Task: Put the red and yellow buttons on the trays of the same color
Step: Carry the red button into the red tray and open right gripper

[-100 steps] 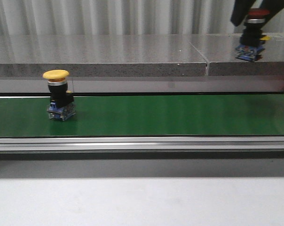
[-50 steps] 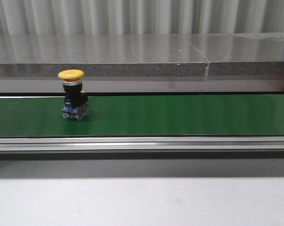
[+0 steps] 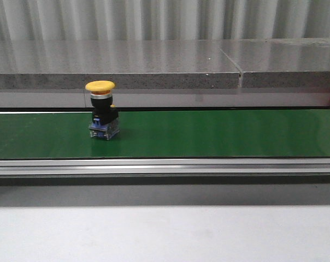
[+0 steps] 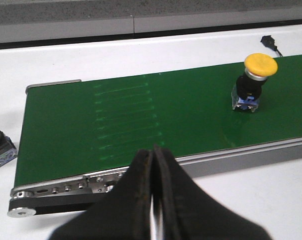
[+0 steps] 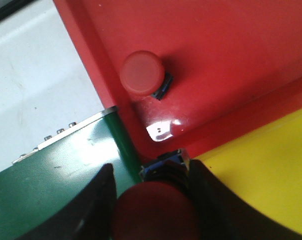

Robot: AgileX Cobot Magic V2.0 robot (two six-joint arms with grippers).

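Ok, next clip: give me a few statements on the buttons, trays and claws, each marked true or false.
1. The yellow button stands upright on the green belt. True.
2. The left claw grips the yellow button. False: it is shut on nothing, and the button stands apart from it on the belt.
3. The right claw holds a red button. True.
4. The red tray is empty. False: a second red button already sits in it.
5. The yellow tray adjoins the red tray. True.

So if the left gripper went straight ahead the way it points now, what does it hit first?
Most likely the green conveyor belt: the shut left gripper points at its bare middle. The yellow button stands off that line, though depth is unclear.
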